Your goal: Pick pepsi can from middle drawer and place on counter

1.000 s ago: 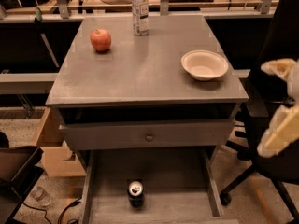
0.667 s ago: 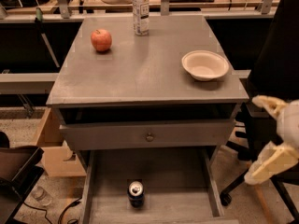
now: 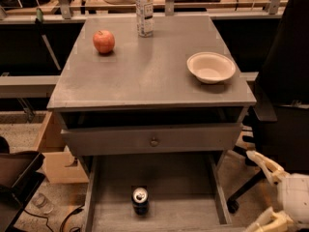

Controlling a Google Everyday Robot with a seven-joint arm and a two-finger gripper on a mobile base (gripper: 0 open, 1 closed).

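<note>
Hovering wide open and empty right of the drawer (image 3: 188,185), the gripper (image 3: 252,191) looks at the reach stage — next, straddle the can (image 3: 140,200).

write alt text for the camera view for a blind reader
A pepsi can stands upright in the open middle drawer. The gripper, jaws open, hangs at lower right, outside the drawer. On the counter sit an apple, a bottle and a white bowl.

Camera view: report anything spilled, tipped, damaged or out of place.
Nothing stands out. The pepsi can stands upright in the open middle drawer; the apple, bottle and bowl sit upright on the counter. The gripper is at lower right, outside the drawer, jaws open and empty.
</note>
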